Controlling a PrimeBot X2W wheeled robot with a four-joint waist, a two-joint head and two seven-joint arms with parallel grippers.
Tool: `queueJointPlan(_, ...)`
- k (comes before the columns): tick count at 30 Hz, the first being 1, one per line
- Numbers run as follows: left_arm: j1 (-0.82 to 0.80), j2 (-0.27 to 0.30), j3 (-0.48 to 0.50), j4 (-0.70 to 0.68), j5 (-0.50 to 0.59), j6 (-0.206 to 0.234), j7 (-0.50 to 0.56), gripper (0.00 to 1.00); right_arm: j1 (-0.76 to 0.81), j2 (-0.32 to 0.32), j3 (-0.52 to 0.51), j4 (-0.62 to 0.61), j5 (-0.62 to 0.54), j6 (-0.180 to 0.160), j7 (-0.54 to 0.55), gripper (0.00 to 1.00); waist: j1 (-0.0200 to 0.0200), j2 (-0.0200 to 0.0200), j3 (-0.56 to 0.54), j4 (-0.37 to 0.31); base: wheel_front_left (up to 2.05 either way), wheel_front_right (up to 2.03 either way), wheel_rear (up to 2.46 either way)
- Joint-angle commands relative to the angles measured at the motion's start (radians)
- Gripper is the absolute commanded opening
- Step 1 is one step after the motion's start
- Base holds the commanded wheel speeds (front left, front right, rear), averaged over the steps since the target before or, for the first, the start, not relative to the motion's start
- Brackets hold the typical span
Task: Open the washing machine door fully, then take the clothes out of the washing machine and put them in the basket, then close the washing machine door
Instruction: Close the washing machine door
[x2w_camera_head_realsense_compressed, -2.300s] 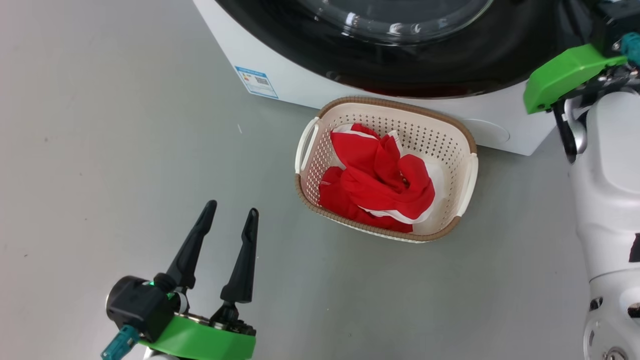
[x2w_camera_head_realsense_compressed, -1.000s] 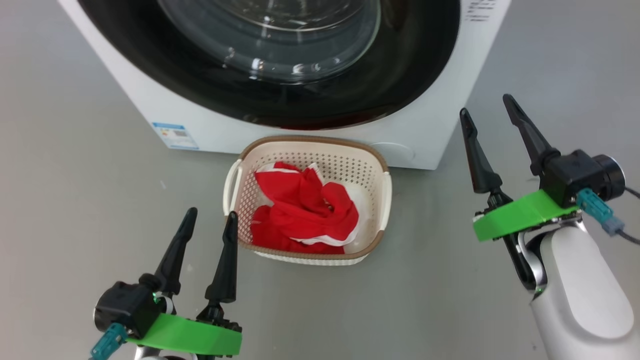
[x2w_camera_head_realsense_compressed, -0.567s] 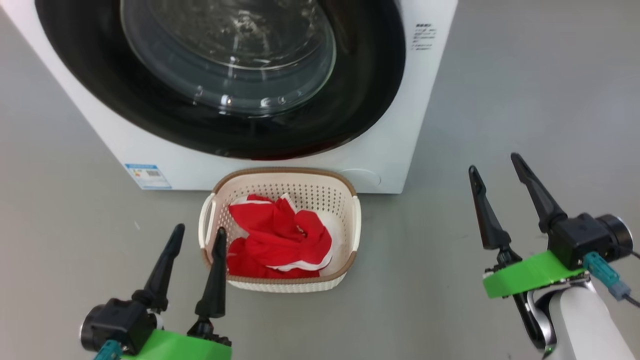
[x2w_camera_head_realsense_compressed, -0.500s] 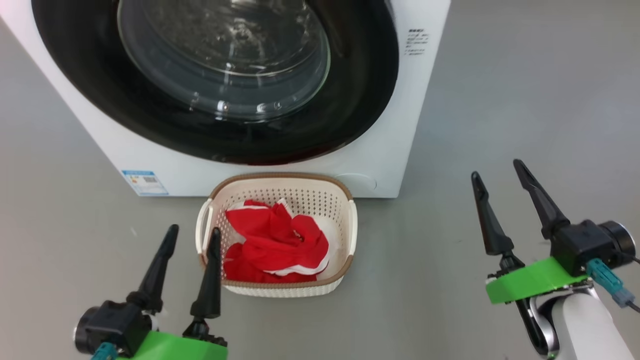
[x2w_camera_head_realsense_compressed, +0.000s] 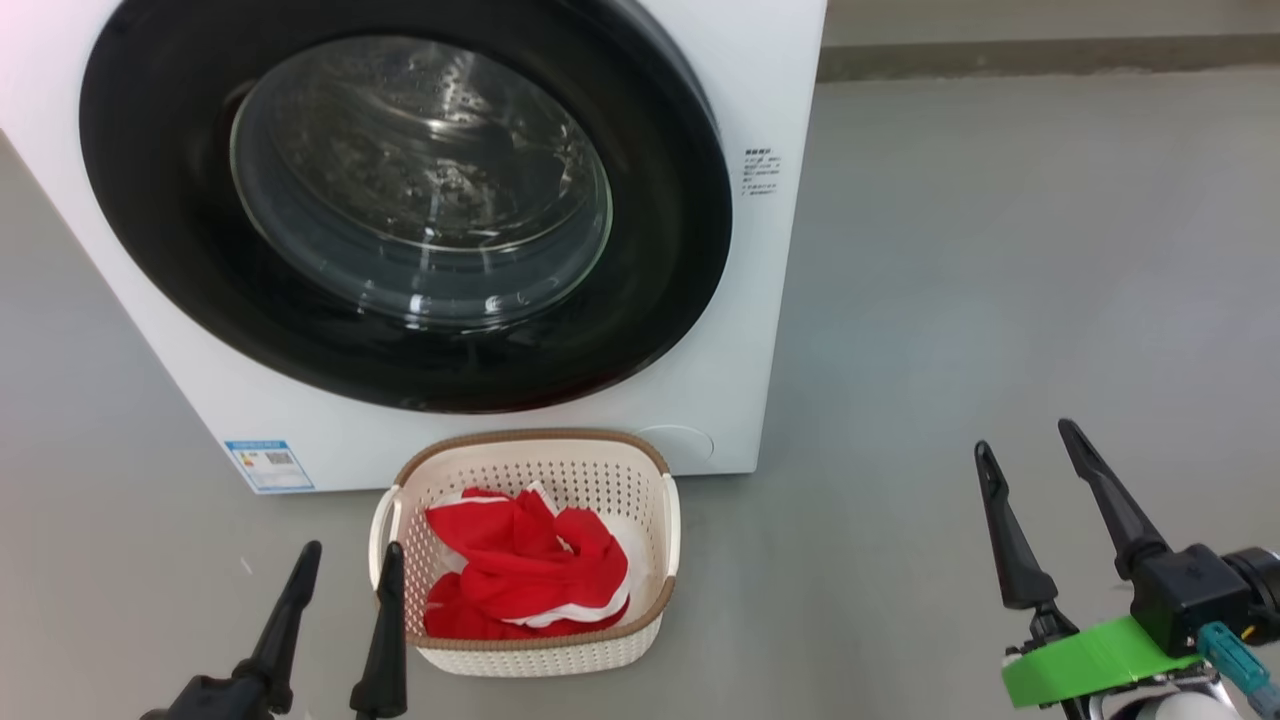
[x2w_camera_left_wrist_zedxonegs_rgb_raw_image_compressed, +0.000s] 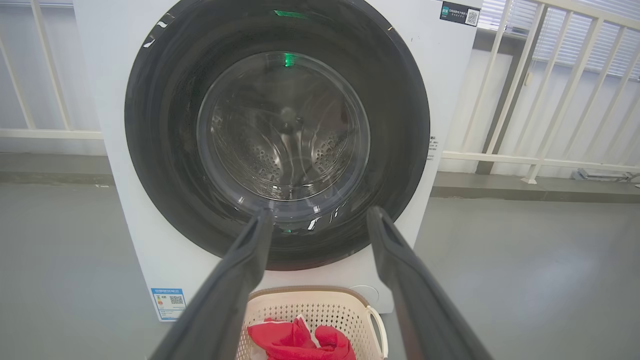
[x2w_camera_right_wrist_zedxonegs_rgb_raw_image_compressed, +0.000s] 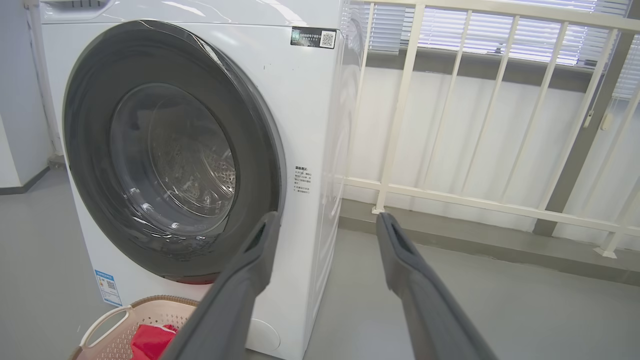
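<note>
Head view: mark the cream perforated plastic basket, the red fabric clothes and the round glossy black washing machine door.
cream perforated plastic basket (x2w_camera_head_realsense_compressed: 530, 436), head view, far brown rim.
red fabric clothes (x2w_camera_head_realsense_compressed: 520, 560), head view, middle of the heap.
round glossy black washing machine door (x2w_camera_head_realsense_compressed: 420, 185), head view, clear glass window.

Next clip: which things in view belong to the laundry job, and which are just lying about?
Job: washing machine; washing machine door, shut; clothes lying in the basket; left gripper and right gripper, both open and empty.
Just there: blue label on the machine's front; white railing beside it; grey floor.
</note>
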Motion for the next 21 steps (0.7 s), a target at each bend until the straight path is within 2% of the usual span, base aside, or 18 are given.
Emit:
queueJointPlan(1, -0.016, 0.012, 0.039, -0.02, 0.007, 0.007, -0.009, 1.0, -0.009, -0.004, 0.017, -0.028, -0.008, -0.004, -0.006, 1.0, 0.0, 0.0, -0.019, -0.012, 0.0, 0.0, 0.0)
queueJointPlan(11, 0.023, 0.008, 0.055, -0.029, 0.028, 0.011, -0.009, 1.0, 0.081, -0.004, -0.048, -0.041, 0.033, -0.004, -0.006, 1.0, 0.0, 0.0, -0.064, -0.017, 0.0, 0.0, 0.0)
queueJointPlan(21, 0.043, 0.003, 0.071, -0.036, 0.036, 0.01, -0.009, 1.0, 0.101, -0.004, -0.053, -0.064, 0.031, -0.004, -0.006, 1.0, 0.0, 0.0, -0.073, -0.037, 0.0, 0.0, 0.0)
